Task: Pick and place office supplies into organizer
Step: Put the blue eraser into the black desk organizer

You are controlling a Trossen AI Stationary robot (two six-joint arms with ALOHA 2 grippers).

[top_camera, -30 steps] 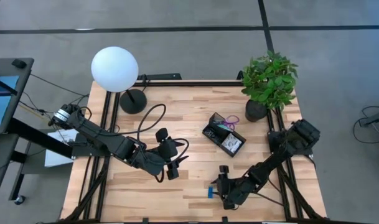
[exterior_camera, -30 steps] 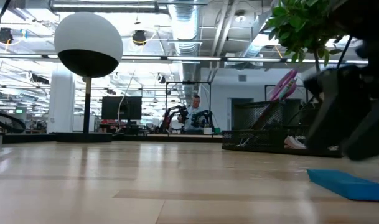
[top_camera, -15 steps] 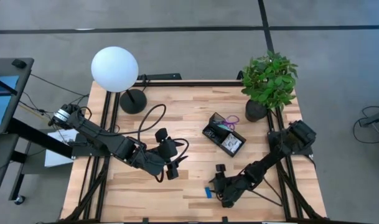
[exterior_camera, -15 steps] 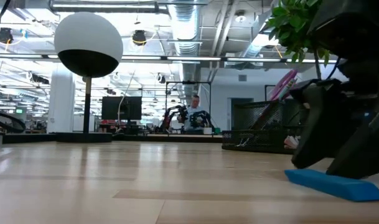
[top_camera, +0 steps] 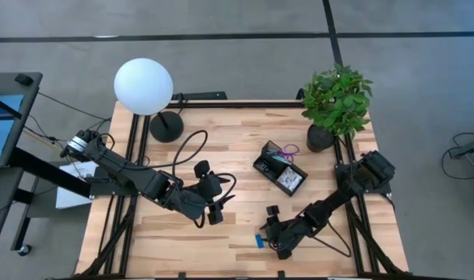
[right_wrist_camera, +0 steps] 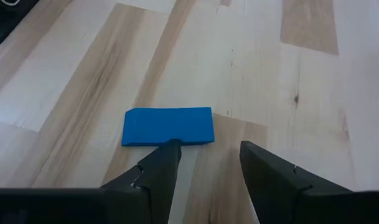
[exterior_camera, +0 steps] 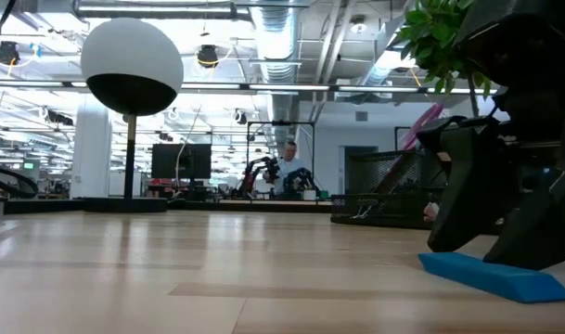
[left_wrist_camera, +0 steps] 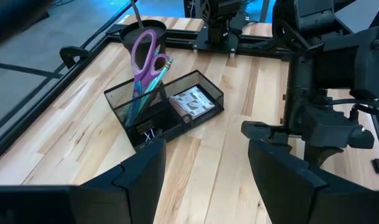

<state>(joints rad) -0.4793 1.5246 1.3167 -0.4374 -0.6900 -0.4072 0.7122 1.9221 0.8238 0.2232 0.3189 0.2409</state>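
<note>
Reaching low over the desk (top_camera: 244,132), the right pincer (right_wrist_camera: 205,163) stands just beside the blue block (right_wrist_camera: 168,127), with its fingers apart and nothing between them yet. In the right wrist view one fingertip (right_wrist_camera: 167,152) touches or nearly touches the block's near edge, while the other finger is off to the side of it. The block lies flat on the wood near the front edge of the desk, at about 7 o'clock from the organizer (top_camera: 279,168), well apart from it.

To do this step well, I think the pincer should shift sideways so that the block sits between both fingers, then go down until the tips almost meet the wood, and only then close. The block is thin, so a high grip may slip off.

The left pincer (left_wrist_camera: 205,165) waits near the desk's middle, fingers apart and holding nothing, facing the organizer, which already holds the scissors (left_wrist_camera: 144,55) and a white packet (left_wrist_camera: 193,102).
</note>
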